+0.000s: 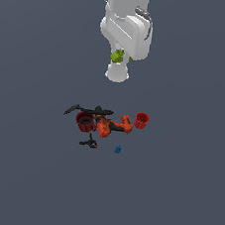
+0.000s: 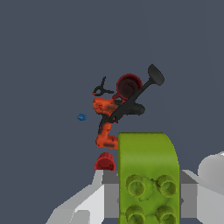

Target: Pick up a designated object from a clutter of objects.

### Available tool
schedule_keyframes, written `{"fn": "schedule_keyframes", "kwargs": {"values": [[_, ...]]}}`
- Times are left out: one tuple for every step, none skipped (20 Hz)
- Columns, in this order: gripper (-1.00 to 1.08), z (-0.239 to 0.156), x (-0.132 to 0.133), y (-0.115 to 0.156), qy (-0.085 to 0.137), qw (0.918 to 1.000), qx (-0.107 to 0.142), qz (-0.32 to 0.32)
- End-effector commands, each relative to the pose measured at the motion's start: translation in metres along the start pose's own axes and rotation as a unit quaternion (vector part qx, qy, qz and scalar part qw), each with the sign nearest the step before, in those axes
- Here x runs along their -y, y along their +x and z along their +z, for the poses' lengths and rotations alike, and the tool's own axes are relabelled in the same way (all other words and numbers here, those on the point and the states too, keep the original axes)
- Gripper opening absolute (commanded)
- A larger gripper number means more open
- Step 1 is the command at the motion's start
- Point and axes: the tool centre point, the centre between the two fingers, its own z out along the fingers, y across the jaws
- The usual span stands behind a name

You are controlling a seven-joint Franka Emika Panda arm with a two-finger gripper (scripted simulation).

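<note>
Grey floor; jaws clamped on a lime-green studded block [image 2: 148, 175], raised above the clutter [image 1: 105, 122].

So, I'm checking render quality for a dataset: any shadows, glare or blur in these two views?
Exterior view: flat, even light, no cast shadows under the clutter, everything small and coarse. Wrist view: the lime-green block looms large between the gripper fingers, its edges soft; no glare in either.

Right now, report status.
Claw shut on green block. Block raised above the clutter. Nothing in the way.
</note>
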Motion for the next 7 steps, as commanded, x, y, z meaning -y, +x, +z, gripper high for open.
{"fn": "schedule_keyframes", "kwargs": {"values": [[-1.00, -0.0066, -0.0004, -0.0049, 0.000, 1.0000, 0.001, 0.000], [-1.00, -0.0081, -0.0003, -0.0060, 0.000, 1.0000, 0.001, 0.000], [-1.00, -0.0091, -0.0002, -0.0066, 0.000, 1.0000, 0.001, 0.000], [-1.00, -0.0095, 0.0001, -0.0069, 0.000, 1.0000, 0.001, 0.000], [-1.00, -0.0095, 0.0004, -0.0069, 0.000, 1.0000, 0.001, 0.000], [-1.00, -0.0091, 0.0008, -0.0065, 0.000, 1.0000, 0.001, 0.000], [-1.00, -0.0090, 0.0007, -0.0061, 0.000, 1.0000, 0.001, 0.000]]}}
